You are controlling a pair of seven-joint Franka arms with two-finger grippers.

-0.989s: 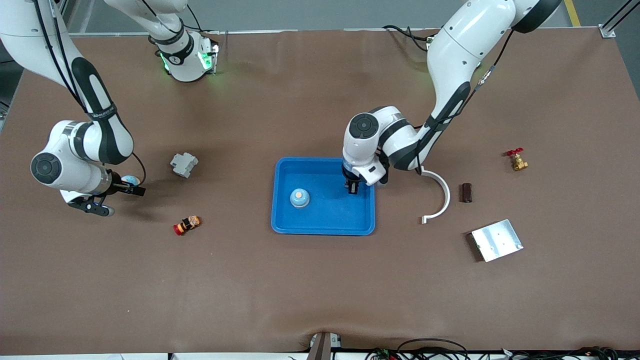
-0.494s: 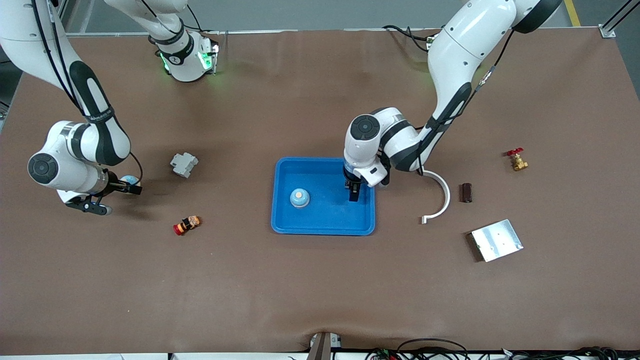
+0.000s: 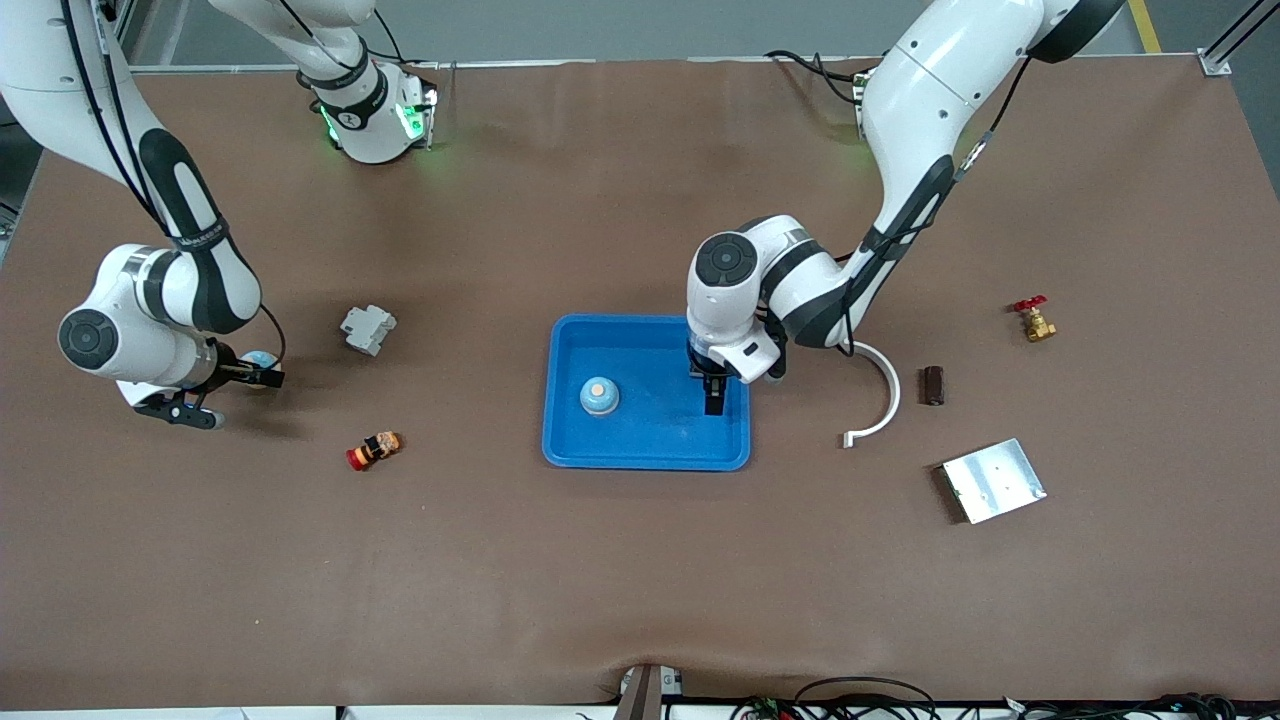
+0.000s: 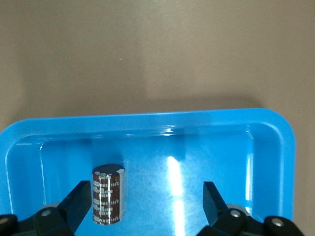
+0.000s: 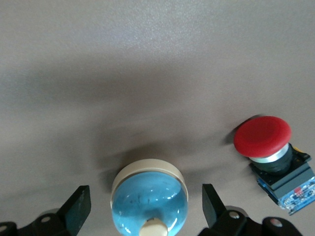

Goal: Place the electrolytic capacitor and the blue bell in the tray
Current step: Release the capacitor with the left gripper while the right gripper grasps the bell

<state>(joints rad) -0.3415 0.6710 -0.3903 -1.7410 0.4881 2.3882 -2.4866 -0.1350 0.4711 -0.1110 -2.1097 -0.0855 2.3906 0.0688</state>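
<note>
The left arm reaches down from its base, its left gripper (image 3: 714,398) low with fingers spread wide. The right gripper (image 3: 262,377) hangs low too, fingers apart.

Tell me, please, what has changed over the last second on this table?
The left gripper has opened over the tray and let go of the capacitor, which now lies on its side in it, between the open fingers. The right gripper stays open around a blue bell on the table, shifting only slightly. The other bell in the tray and the red button have not moved.
</note>
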